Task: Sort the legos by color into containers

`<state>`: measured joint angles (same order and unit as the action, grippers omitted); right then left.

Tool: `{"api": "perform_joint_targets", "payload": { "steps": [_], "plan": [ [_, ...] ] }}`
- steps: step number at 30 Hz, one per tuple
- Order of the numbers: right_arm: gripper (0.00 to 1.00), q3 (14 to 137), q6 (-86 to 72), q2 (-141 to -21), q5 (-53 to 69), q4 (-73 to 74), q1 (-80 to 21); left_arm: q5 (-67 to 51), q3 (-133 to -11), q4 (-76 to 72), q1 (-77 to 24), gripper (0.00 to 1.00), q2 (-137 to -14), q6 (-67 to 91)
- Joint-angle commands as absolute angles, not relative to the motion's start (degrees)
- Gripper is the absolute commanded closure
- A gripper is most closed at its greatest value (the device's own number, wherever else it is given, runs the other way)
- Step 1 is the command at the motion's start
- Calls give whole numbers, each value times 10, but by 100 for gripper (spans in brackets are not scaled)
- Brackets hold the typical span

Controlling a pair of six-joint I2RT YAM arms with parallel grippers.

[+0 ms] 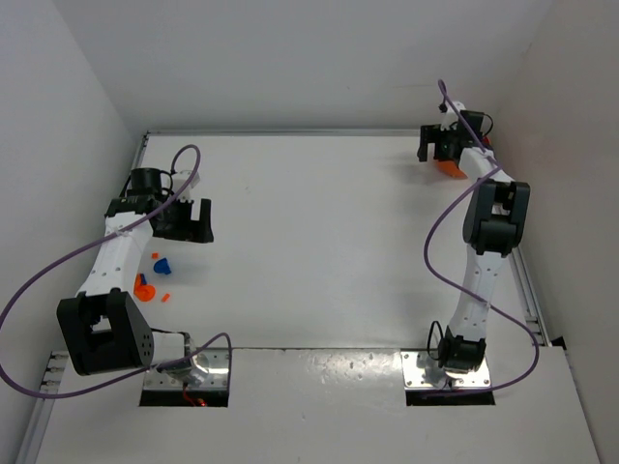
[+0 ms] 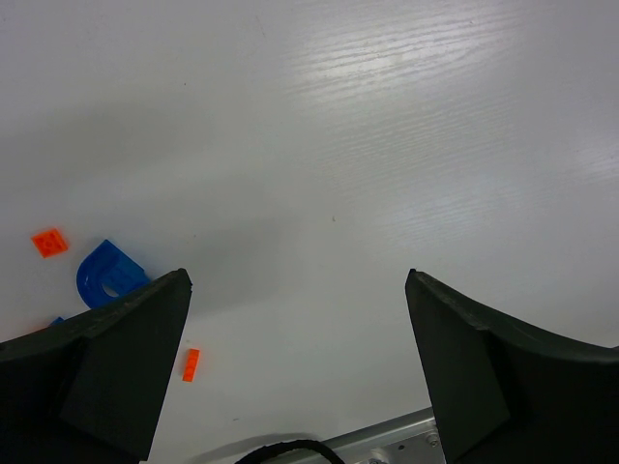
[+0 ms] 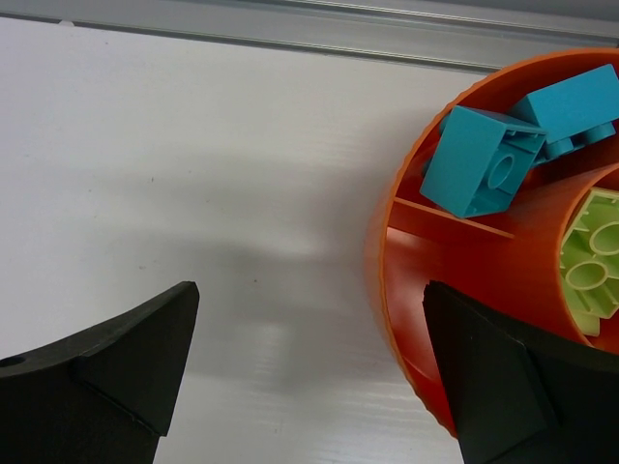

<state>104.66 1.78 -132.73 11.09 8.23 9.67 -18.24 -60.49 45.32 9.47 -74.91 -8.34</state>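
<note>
Currently left gripper (image 2: 298, 285) is spread wide with nothing between the jaws, only bare table (image 2: 387, 145) under it. Loose legos sit by the finger on the left of its wrist view:
- 1 blue arch brick (image 2: 104, 274), partly hidden behind that fingertip
- 1 orange square plate (image 2: 49, 242), further out
- 1 orange sliver (image 2: 191, 364), just inside the finger's edge

(There's also a blue scrap at the finger's top edge; can't tell if it's a separate piece.)

Top view puts this cluster beside the left arm's forearm, nearer the gripper than the base. It shows 2 blue and roughly 3 orange bits, too small to count for sure.

Right gripper (image 3: 309, 295) is also spread and holds nothing, parked at the far right corner of the table. 1 orange tub (image 3: 395, 280) sits on the side of the finger at the right of its wrist view, with its rim poking into the gap. That finger overlaps the near wall; can't tell if it touches.

Inside the tub:
- 2 cyan in one outer compartment above a divider wall (image 3: 450, 220): tilted cyan brick (image 3: 479, 159) and second cyan brick (image 3: 571, 106), touching each other
- 1 pale yellow-green piece (image 3: 595, 256) in the inner section, cut off by the frame

Metal rail (image 3: 290, 27) runs along the table edge behind the tub.
</note>
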Motion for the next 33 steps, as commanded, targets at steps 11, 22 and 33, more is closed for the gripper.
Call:
{"api": "perform_joint_targets", "payload": {
  "steps": [11,22,33],
  "plan": [
    [0,1058,25,-1243,124,60,98,-193,-608,441,102,0,-743,-78],
    [0,1059,60,-1126,138,97,98,-181,-608,441,107,0,-737,-78],
    [0,920,137,-906,174,306,104,-149,-621,436,182,0,-670,-127]
  ]
}}
